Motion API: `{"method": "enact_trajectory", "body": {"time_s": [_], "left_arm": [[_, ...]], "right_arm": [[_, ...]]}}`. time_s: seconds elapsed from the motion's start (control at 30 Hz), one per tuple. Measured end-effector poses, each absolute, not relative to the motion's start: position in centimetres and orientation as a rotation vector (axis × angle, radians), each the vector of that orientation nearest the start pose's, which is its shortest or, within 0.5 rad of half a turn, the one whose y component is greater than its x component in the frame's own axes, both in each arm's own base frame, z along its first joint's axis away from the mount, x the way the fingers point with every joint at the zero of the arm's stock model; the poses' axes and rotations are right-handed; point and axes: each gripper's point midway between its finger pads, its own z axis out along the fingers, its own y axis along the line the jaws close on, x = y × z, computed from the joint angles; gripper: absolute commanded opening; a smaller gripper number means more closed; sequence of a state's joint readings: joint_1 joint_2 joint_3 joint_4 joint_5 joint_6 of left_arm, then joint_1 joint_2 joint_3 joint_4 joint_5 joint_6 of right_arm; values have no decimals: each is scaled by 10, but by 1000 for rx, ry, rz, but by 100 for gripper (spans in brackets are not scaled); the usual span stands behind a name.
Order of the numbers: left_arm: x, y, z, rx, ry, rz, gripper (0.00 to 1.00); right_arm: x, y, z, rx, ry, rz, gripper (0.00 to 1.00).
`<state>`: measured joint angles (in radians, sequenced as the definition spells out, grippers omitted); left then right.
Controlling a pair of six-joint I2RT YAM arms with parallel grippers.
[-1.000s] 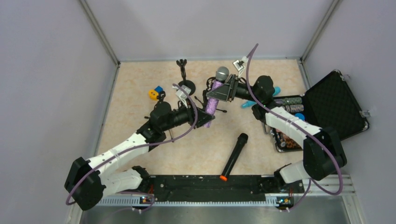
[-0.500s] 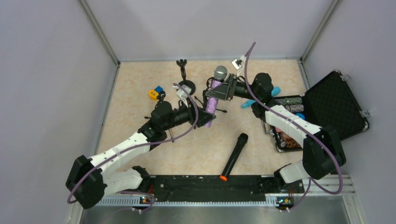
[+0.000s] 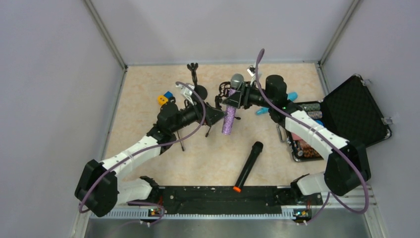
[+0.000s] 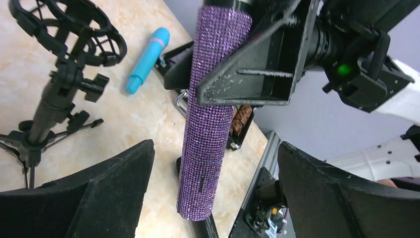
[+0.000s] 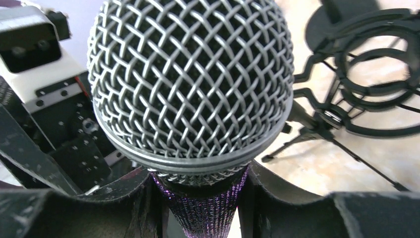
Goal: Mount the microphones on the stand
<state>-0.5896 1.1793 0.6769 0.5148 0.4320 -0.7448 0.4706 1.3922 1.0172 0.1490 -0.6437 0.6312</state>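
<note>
Clamping the glittery purple, silver-grilled microphone (image 4: pixel 208 134) below its grille, the right claw (image 3: pixel 234 99) holds it upright for mounting near the black tripod stand (image 4: pixel 49 106); the left claw (image 3: pixel 215 115) stands wide open.

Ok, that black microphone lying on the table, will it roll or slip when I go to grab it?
Probably rolls: the black microphone is a round stick lying flat on the smooth table, so a sideways nudge could send it off. It looks rigid, so it shouldn't bend. Its plain matte body may slip in a loose hold.
</note>
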Motion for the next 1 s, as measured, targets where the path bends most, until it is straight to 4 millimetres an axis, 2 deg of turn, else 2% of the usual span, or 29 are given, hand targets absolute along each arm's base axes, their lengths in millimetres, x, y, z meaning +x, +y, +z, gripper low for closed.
{"method": "enact_trajectory", "body": {"time_s": [0.27,0.6,0.9,1.0], "left_arm": [[281,-283,271,185,1699,-1324,99],[294,-266,278,172,1719,-1142,99],[297,-256,260,169,1787,-1045,99],[297,-255,257,176,1800,-1030,99]], "right_arm": [[318,274,260,-338,1945,1104,0],[331,251,277,-323,1882,905,0],[352,231,295,-293,1792,733,0],[360,228,306,-291,1732,691,0]]}}
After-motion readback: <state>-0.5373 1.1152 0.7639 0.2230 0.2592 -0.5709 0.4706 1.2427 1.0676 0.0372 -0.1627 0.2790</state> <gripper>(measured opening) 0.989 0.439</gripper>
